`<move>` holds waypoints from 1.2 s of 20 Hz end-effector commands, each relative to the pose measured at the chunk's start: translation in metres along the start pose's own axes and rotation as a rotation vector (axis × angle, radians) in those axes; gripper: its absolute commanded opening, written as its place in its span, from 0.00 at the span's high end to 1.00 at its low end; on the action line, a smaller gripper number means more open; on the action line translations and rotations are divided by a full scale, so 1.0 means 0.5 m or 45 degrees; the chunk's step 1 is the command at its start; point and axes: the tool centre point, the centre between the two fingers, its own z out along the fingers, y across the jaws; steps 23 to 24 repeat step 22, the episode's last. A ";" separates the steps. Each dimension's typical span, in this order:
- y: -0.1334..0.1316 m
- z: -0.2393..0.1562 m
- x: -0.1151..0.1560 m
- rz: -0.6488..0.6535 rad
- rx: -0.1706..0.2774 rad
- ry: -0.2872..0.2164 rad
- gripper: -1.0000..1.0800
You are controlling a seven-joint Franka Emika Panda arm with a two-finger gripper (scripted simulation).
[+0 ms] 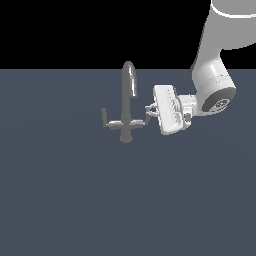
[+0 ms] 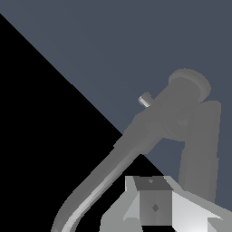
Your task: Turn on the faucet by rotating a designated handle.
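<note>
The gripper (image 1: 149,111) lies horizontal, fingers directed toward 9 o'clock in the exterior view, with its tips at the upturned tip of the handle (image 1: 142,120). The tips are small and overlap the lever end; whether the jaws stand apart, together, or clamped on the lever cannot be told from either view. In the wrist view one finger (image 2: 154,201) sits close beside a grey faucet member, and contact cannot be confirmed.

The handle is the arm projecting toward 3 o'clock from the stem of the faucet (image 1: 127,102). The faucet stands upright on the dark floor (image 1: 60,200), just above centre in the exterior view, with its arched spout rising toward 12 o'clock. The mirror arm (image 1: 106,119) projects toward 9 o'clock, well apart from the gripper.

Step in hand, as judged: engagement of the handle, with rotation not yet evident. The next move calls for a sweeping push on the lever tip around the stem axis, holding height so the tips do not slip off the thin lever
</note>
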 end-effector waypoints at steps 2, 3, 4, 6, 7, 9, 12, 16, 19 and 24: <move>0.024 0.000 -0.011 0.008 -0.001 -0.008 1.00; 0.029 -0.001 -0.013 0.008 -0.001 -0.008 1.00; 0.034 -0.001 -0.016 0.008 -0.001 -0.008 1.00; 0.045 -0.001 -0.021 0.007 -0.001 -0.009 1.00; 0.051 -0.001 -0.023 0.007 -0.001 -0.009 1.00; 0.061 -0.001 -0.029 0.006 -0.002 -0.009 1.00; 0.073 -0.002 -0.034 0.006 -0.002 -0.009 1.00; 0.091 0.001 -0.017 -0.011 -0.003 -0.003 1.00; 0.136 0.004 -0.002 -0.001 -0.002 -0.007 1.00; 0.166 0.005 0.008 0.005 -0.002 -0.009 1.00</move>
